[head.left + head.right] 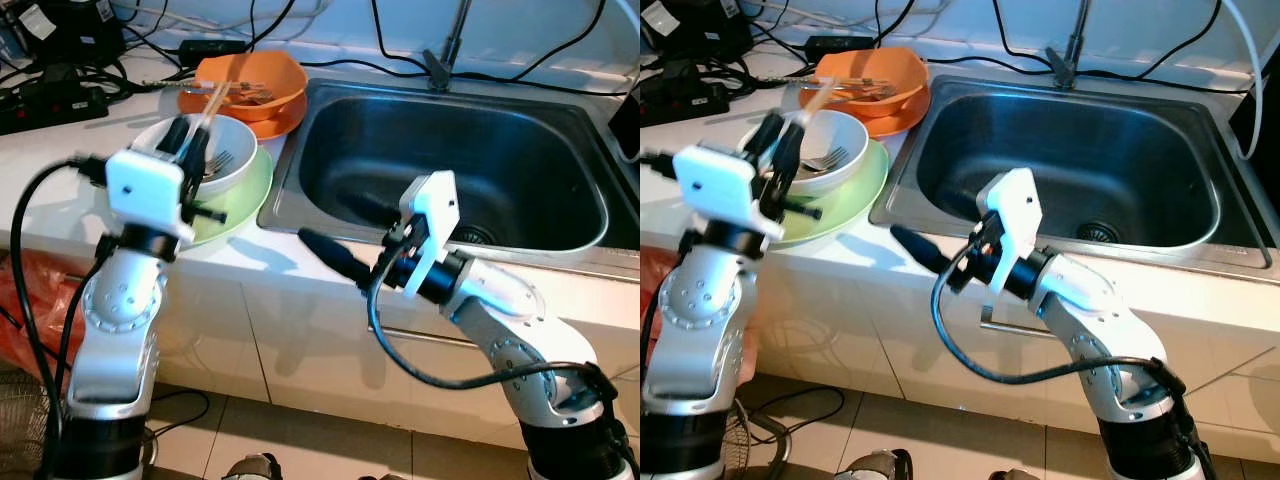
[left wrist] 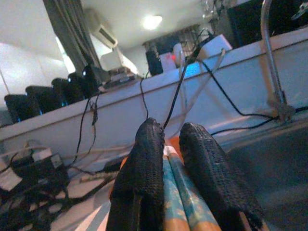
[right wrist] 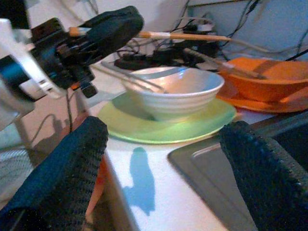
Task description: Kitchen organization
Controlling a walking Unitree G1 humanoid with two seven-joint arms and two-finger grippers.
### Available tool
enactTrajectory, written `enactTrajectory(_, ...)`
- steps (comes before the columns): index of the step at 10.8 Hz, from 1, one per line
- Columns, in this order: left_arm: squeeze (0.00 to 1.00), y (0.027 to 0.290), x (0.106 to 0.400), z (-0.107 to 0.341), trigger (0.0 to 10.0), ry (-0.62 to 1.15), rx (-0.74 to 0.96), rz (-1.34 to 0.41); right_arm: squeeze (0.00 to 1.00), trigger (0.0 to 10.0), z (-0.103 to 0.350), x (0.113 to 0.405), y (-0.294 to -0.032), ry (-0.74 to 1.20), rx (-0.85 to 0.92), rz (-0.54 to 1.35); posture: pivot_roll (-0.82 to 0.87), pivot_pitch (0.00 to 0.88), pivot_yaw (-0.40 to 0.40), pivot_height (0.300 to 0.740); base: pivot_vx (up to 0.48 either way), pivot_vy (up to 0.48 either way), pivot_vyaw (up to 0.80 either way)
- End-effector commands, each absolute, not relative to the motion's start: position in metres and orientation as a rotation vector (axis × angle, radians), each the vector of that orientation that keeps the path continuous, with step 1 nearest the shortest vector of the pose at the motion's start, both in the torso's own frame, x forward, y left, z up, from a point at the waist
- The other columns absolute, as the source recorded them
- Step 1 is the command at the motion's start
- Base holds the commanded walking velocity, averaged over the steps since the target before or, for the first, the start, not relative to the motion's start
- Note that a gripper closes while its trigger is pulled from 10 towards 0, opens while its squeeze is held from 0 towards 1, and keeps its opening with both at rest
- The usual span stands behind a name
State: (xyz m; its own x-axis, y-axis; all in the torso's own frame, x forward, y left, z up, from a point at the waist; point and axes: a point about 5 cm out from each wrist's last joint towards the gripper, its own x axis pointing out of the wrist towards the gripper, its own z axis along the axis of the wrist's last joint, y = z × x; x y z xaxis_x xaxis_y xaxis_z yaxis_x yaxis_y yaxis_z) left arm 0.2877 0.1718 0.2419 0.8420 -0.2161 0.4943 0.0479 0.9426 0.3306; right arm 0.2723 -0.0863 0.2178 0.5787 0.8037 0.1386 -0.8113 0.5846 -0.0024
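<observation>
My left gripper hovers over a white bowl and is shut on a pair of chopsticks, which slant up toward the orange bowl. In the left wrist view both fingers clamp the chopsticks. A fork lies in the white bowl, which sits on a light green plate. The orange bowl holds more utensils and rests on an orange plate. My right gripper is open at the counter's front edge by the sink's left corner, pointing toward the green plate.
A steel sink with a faucet takes up the right of the counter. Black cables and a power strip lie along the back left. A red bag hangs at the front of the cabinet.
</observation>
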Motion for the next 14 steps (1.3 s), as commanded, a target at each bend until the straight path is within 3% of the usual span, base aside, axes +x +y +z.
enactTrajectory(1,0.00,0.164,0.286,0.249,0.0,-0.594,0.331,-0.171,0.00,10.0,0.219,0.276,-0.089,-0.138,0.070,0.905,0.04,0.110,0.010,0.740,0.000,0.000,0.00)
enactTrajectory(2,0.00,0.156,0.287,0.251,0.0,-0.606,0.318,-0.201,0.00,10.0,0.219,0.279,-0.091,-0.138,0.105,0.870,0.04,0.108,0.011,0.740,0.000,0.000,0.00)
enactTrajectory(4,0.00,0.130,0.301,0.265,0.0,-0.610,0.074,-0.338,0.00,10.0,0.222,0.305,-0.115,-0.132,0.265,0.598,0.03,0.103,0.018,0.740,0.000,0.000,0.00)
enactTrajectory(6,0.00,0.116,0.309,0.275,0.0,-0.635,-0.023,-0.462,0.00,10.0,0.218,0.312,-0.125,-0.098,0.347,0.513,0.03,0.104,0.019,0.740,0.000,0.000,0.00)
enactTrajectory(10,0.00,0.074,0.303,0.245,0.0,-0.487,-0.211,-0.755,0.00,10.0,0.227,0.319,-0.129,-0.053,0.712,0.528,0.02,0.102,0.031,0.740,0.000,0.000,0.00)
enactTrajectory(14,0.00,0.073,0.301,0.228,0.0,-0.437,-0.207,-0.779,0.00,10.0,0.238,0.319,-0.124,-0.034,0.845,0.585,0.02,0.105,0.023,0.740,0.000,0.000,0.00)
